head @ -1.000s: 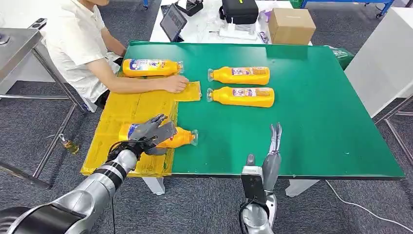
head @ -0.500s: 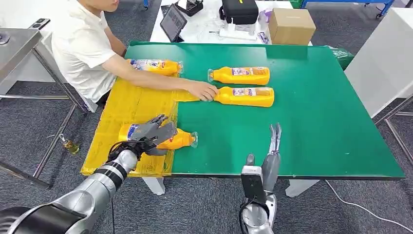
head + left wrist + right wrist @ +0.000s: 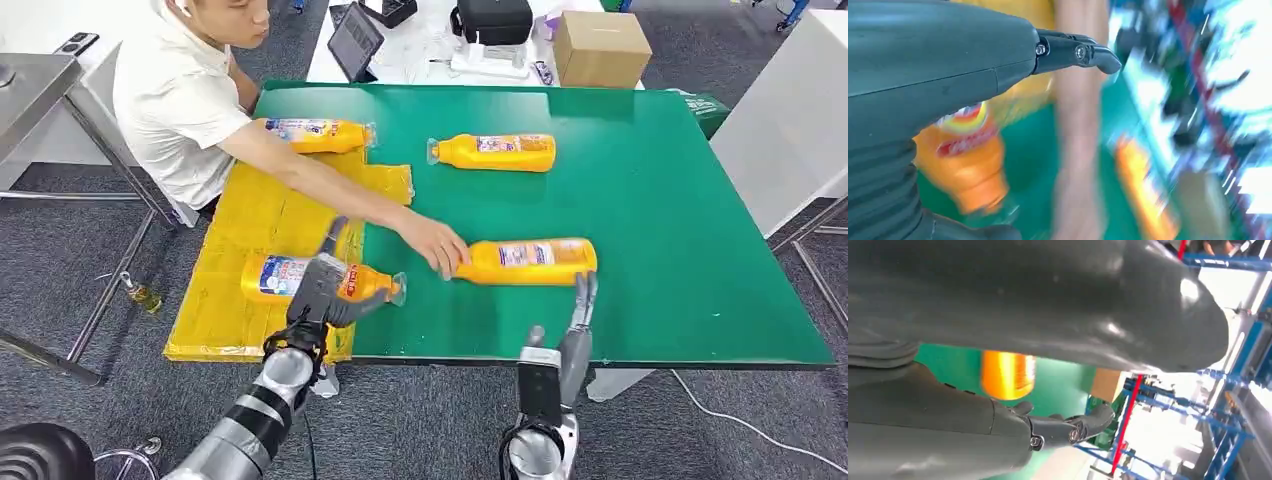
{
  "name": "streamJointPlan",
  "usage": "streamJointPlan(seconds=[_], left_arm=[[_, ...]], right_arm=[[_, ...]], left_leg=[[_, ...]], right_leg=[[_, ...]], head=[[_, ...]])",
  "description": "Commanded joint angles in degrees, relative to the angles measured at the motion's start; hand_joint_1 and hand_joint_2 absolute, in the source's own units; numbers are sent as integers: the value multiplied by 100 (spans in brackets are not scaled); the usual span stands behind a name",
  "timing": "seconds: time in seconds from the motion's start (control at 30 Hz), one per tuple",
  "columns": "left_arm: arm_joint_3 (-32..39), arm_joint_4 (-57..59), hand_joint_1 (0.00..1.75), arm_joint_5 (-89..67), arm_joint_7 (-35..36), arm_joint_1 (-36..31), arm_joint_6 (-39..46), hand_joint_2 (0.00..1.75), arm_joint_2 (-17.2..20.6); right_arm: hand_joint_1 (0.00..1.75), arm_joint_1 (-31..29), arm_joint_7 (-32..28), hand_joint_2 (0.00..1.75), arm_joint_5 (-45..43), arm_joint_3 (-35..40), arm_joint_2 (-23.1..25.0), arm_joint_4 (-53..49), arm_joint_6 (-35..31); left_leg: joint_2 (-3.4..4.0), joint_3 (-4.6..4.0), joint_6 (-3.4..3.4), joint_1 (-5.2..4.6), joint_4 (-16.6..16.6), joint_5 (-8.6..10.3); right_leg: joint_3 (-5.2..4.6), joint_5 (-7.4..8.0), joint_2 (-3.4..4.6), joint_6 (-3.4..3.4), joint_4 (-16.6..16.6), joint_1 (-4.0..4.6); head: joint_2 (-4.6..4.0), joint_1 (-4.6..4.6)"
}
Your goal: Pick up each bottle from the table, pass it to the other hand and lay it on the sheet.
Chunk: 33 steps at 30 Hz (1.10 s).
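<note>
Right hand (image 3: 572, 330): at your 6 o'clock, fingers straight and apart, holding nothing.
Left hand (image 3: 325, 285): at 7 o'clock, fingers spread over the near bottle (image 3: 285, 277), which lies partly on the yellow sheet (image 3: 250, 215).
Middle bottle (image 3: 530, 261): just past your right hand, a person's hand (image 3: 437, 246) at its cap.
Far bottles (image 3: 495, 152): at 12 and 11 o'clock.

Four orange plastic bottles with clear caps, all lying flat: near left hand (image 3: 320, 279), by person's hand (image 3: 528, 261), far centre (image 3: 493, 152), far left (image 3: 318, 135). One yellow sheet (image 3: 250, 215). One green table (image 3: 650, 200). One brown cardboard box (image 3: 599, 48). One person (image 3: 185, 95).
</note>
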Motion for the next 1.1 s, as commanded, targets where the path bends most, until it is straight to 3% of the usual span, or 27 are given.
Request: streamJointPlan(seconds=[0.03, 0.33, 0.43, 0.47, 0.53, 0.57, 0.6, 0.63, 0.83, 1.0, 1.1], left_arm=[[-795, -1194, 0, 179, -234, 621, 541, 175, 161], [-797, -1205, 0, 712, -654, 491, 832, 175, 67], [-893, -1456, 0, 1464, -397, 756, 392, 175, 13], [-980, -1486, 0, 1658, -374, 851, 359, 175, 27], [-1074, -1451, 0, 1802, -459, 950, 480, 175, 19], [-1134, -1420, 0, 1905, -507, 1039, 491, 175, -1], [-1181, -1408, 0, 1942, -564, 1064, 519, 175, 1], [-1265, -1392, 0, 2031, -667, 1088, 562, 175, 6], [-1303, -1402, 0, 2084, -664, 1042, 564, 175, 31], [-1483, -1712, 0, 2785, -541, 1059, -47, 175, 193], [-1410, -1595, 0, 2972, -399, 969, -222, 175, 233]], right_arm=[[0, 79, 15, 0, -890, 483, -200, -547, 13], [0, -91, 15, 0, -979, 641, -314, -205, 13], [0, -160, 15, 0, -1713, 561, -439, 241, 42], [0, -160, 15, 0, -1009, 285, -384, 313, 13], [0, -131, 15, 0, -832, 239, -420, 399, 13], [0, -124, 15, 0, -137, 292, -605, 464, 13], [0, -82, 15, 175, 165, 250, -609, 432, 13], [0, 0, 15, 175, 1193, 10, -606, 233, 13], [0, -34, 15, 175, 1285, -13, -660, 268, 13], [0, -502, 15, 175, 3578, -980, -1016, 791, 13], [0, -1009, 34, 175, 4300, -1574, -1260, 1400, 13]], left_leg=[[14, 13, 7, -1, -3, -10], [8, 6, 8, 4, -5, -4], [12, -2, 6, 5, -4, -4], [14, 11, 8, 4, -10, -7], [11, 35, 14, 5, -20, -11], [7, 18, 10, 3, -15, -6], [9, 32, 13, 2, -22, -9], [4, 20, 11, 4, -14, -8], [-2, 11, 11, 2, -10, -7], [3, -5, 8, 3, -6, -2], [5, 7, 14, 2, -13, 0]], right_leg=[[8, -6, 6, -14, -2, 3], [6, -3, -4, -17, -7, 7], [-2, 0, 4, -11, -8, 6], [11, -2, 3, -15, -13, 7], [38, -6, -4, -21, -28, 10], [20, -3, -3, -13, -20, 6], [35, -5, -3, -16, -29, 6], [24, -5, -7, -13, -22, 7], [15, -8, -15, -17, -16, 7], [-3, 0, -6, -11, -13, 6], [13, 4, -7, -13, -24, 6]], head=[[0, -4], [0, 0], [0, 0], [0, -2], [0, 0], [0, -2], [0, -2], [0, 2], [0, -4], [0, -2], [0, -2]])
